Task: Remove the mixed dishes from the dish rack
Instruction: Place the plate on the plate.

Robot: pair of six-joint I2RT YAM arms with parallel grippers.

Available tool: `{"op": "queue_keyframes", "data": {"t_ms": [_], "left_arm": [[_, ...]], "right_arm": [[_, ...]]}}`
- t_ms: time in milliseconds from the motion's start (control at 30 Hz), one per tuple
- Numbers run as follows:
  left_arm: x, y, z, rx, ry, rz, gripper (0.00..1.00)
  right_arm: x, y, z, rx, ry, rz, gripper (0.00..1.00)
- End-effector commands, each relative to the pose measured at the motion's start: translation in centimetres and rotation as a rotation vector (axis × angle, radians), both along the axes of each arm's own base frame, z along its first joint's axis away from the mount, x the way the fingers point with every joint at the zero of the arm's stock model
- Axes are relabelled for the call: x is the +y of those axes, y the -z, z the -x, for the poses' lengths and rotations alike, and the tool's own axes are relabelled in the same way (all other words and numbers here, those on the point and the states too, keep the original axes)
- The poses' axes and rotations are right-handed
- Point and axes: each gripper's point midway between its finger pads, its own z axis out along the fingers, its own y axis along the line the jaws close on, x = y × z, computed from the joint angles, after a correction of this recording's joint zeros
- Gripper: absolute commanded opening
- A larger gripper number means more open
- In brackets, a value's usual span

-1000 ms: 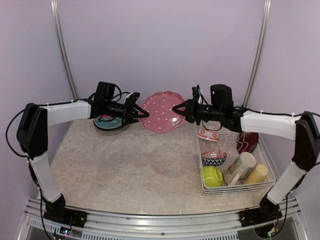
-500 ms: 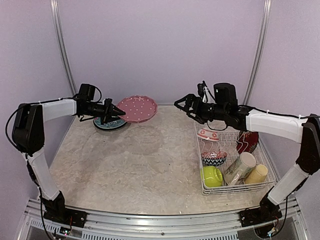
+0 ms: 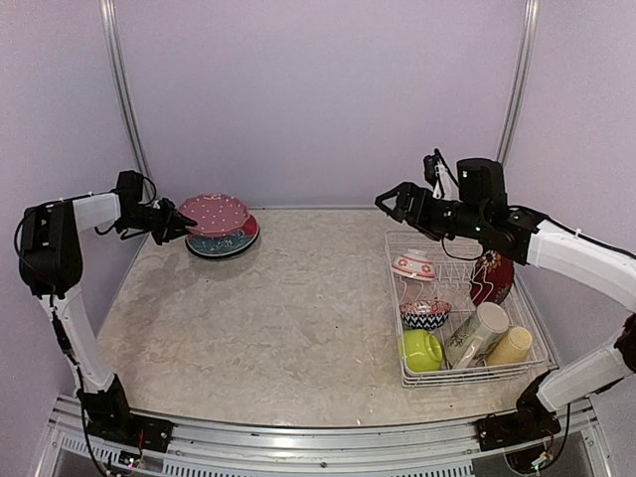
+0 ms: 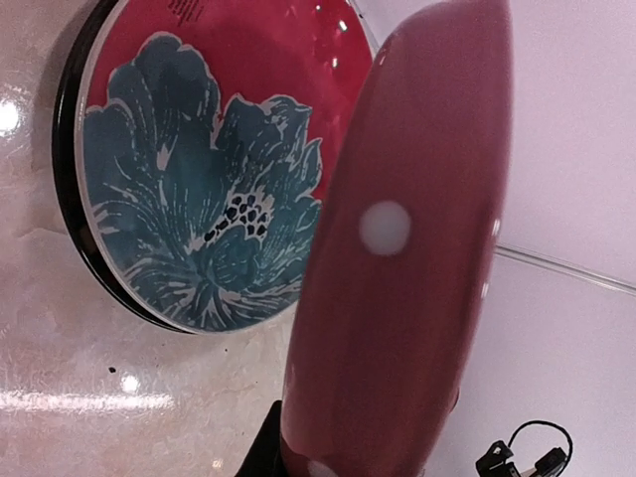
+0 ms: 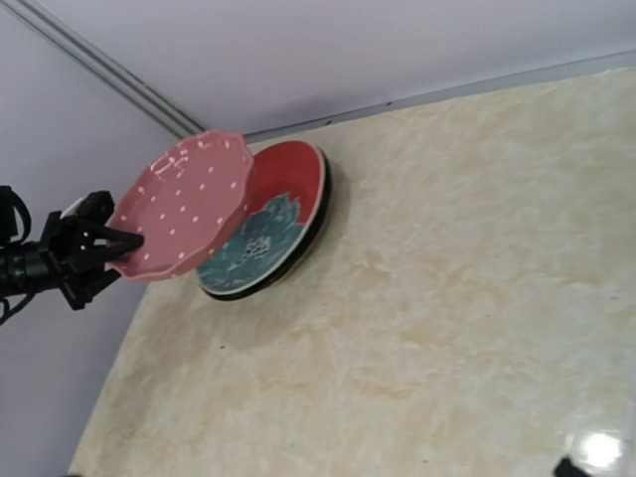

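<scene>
My left gripper is shut on the left rim of a pink white-dotted plate, which hangs nearly level just above a red plate with a teal flower at the back left. In the left wrist view the pink plate shows edge-on beside the flower plate. My right gripper stands open and empty in the air, above the left side of the dish rack. The rack holds a red-patterned bowl, a blue-chevron bowl, a lime-green bowl, a cream mug, a yellow mug and a dark red plate.
The marble tabletop stretches between the plate stack and the rack. Purple walls close in behind and at both sides, with metal rails in the back corners. The right wrist view shows the pink plate and my left gripper.
The right gripper let go of the pink plate, opened and drew back to the right. The left arm swung the plate left and tipped it flat over the flower plate.
</scene>
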Motion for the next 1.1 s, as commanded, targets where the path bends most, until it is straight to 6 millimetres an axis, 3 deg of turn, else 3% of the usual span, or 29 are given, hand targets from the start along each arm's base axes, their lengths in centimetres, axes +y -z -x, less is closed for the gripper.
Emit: {"op": "queue_keyframes", "data": {"t_ms": [0, 367, 767, 800, 900, 1067], "left_arm": [[0.2, -2.1, -1.5, -0.110, 0.050, -0.020, 0.00], [0.5, 1.3, -2.9, -0.052, 0.065, -0.033, 0.00], [0.0, 2.9, -4.0, -0.017, 0.104, -0.040, 0.01], [0.3, 3.0, -4.2, -0.014, 0.102, -0.050, 0.03], [1.1, 3.6, -4.1, 0.013, 0.085, -0.097, 0.25], [1.4, 3.5, -3.9, 0.023, 0.092, -0.124, 0.43]], "right_arm": [[-2.9, 0.1, 1.2, -0.020, 0.061, 0.083, 1.00], [-7.3, -2.1, 4.0, -0.097, 0.157, 0.120, 1.00], [-7.8, -2.0, 4.8, -0.110, 0.159, 0.113, 1.00], [-7.8, -2.0, 4.8, -0.111, 0.158, 0.112, 1.00], [-8.0, -2.1, 4.8, -0.114, 0.170, 0.112, 1.00], [-8.5, -2.5, 4.8, -0.125, 0.188, 0.111, 1.00]]}}
